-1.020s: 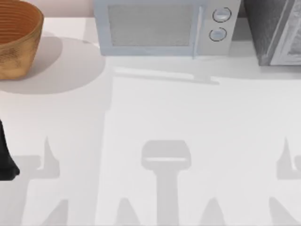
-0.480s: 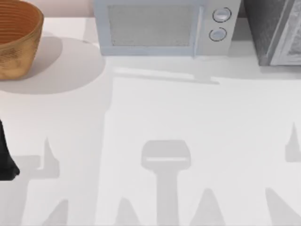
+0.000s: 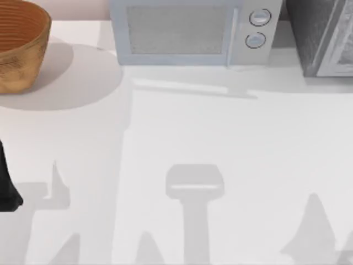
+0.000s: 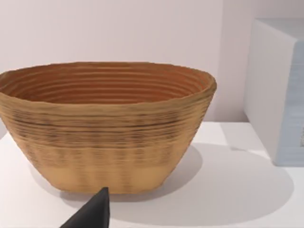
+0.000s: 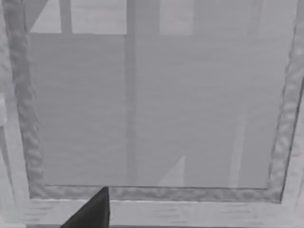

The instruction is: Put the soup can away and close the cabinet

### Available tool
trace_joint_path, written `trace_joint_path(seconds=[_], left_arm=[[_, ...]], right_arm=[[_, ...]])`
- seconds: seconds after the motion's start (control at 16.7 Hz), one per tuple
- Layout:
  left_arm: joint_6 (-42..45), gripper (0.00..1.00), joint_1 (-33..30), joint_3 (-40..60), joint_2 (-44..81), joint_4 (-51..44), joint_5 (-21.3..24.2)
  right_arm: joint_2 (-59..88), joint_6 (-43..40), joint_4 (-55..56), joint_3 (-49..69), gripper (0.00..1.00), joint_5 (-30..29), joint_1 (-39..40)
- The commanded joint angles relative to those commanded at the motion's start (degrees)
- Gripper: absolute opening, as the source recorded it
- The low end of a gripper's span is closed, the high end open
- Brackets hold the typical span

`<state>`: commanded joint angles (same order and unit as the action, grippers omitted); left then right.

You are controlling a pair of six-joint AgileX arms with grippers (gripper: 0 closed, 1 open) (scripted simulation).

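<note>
Your left arm (image 3: pixel 6 187) sits at the table's left edge, a dark piece of it just inside the top view. Left gripper (image 4: pixel 91 213): you see a dark pointed tip of it low in the left wrist view, aimed at the basket (image 4: pixel 107 128). It is near the foot of the basket, and you cannot tell whether it touches. How wide it stands you cannot tell, and nothing shows in its hold.

The basket is woven, tan outside and orange-brown inside. It stands upright at the table's far left corner, and what shows of its inside is bare. The microwave (image 3: pixel 193 30) is white and stands at the back middle with its door shut and two round knobs (image 3: pixel 259 17) on its right side. It is near the basket but apart from it.

The cabinet (image 3: pixel 317 36) is dark grey and speckled, at the far right corner just right of the microwave. A pale framed face shows on its right part. You cannot tell from above whether that door is shut or ajar.

Right gripper (image 5: pixel 90 211): a dark tip shows in the right wrist view, close up against a grey framed cabinet panel (image 5: pixel 152 109). You cannot tell how wide it is open, or whether it has anything in its grasp. You cannot tell where the soup can is.

The table (image 3: pixel 220 132) is white, with grey shadows across its near half, and a pointed one lies near the right front corner.
</note>
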<state>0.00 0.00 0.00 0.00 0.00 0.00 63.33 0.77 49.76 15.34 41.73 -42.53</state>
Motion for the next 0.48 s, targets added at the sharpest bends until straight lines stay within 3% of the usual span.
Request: trace_joint_path(seconds=[0.24, 0.48], left_arm=[[0.0, 1.00, 0.0, 0.0, 0.0, 0.0, 0.0], [0.0, 1.00, 0.0, 0.0, 0.0, 0.0, 0.0]], right_arm=[[16.7, 0.3, 12.2, 3.6, 1.00, 10.3, -10.3], [25.0, 0.5, 18.6, 5.6, 1.00, 15.9, -15.8]])
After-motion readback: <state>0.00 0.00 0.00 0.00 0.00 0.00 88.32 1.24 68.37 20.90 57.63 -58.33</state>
